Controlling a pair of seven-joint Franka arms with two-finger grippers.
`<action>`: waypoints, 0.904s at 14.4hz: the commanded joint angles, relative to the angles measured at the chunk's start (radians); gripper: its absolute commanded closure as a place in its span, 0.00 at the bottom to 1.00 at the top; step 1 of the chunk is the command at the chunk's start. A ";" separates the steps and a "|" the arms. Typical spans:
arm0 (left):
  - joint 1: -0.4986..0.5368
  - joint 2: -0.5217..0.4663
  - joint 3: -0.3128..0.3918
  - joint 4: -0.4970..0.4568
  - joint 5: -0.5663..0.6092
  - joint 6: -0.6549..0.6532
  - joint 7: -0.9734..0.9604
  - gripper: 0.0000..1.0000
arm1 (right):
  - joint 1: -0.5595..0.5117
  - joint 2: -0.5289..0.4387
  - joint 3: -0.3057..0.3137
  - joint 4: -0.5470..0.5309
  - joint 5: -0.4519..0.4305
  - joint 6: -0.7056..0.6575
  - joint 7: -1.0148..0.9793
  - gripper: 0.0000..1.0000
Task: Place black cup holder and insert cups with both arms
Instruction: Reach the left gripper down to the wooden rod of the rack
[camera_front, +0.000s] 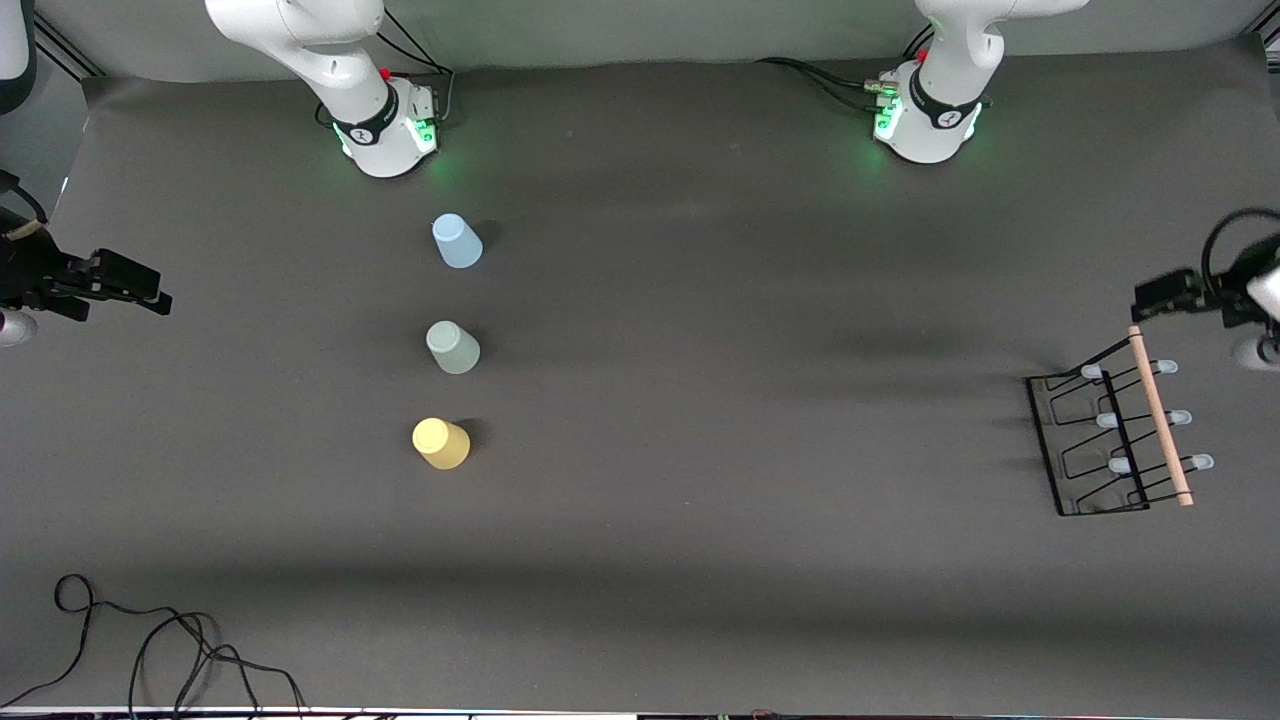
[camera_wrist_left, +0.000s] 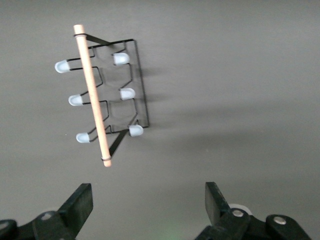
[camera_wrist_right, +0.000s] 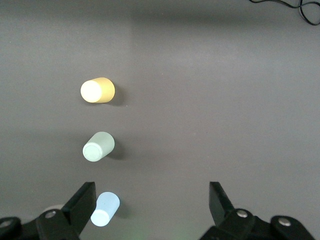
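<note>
At frame left my right tool (camera_front: 160, 300) hung wide; the cups (camera_front: 454, 346) stood left of centre. At right, the black cup holder (camera_front: 1115, 432) lay below my wide left tool (camera_front: 1145, 298). I'd descend squarely onto its wooden rod (camera_front: 1160, 415).

Robot lab, grey-covered table (camera_front: 700, 300), two bolted-down arm bases (camera_front: 385, 125), loose cables (camera_front: 150, 640)

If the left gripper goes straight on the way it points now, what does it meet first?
Probably bare table: the open left gripper points down, and the black cup holder lies off to the side of its line, though depth is unclear.
</note>
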 joint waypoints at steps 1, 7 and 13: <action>0.032 0.071 -0.003 -0.022 0.051 0.084 -0.002 0.00 | -0.004 0.003 0.000 0.013 0.010 -0.016 -0.001 0.00; 0.105 0.153 -0.003 -0.186 0.056 0.411 -0.002 0.04 | -0.003 0.005 -0.003 0.019 0.008 -0.016 -0.012 0.00; 0.130 0.216 -0.003 -0.205 0.056 0.410 -0.006 0.21 | 0.005 0.002 -0.003 0.017 0.008 -0.016 -0.011 0.00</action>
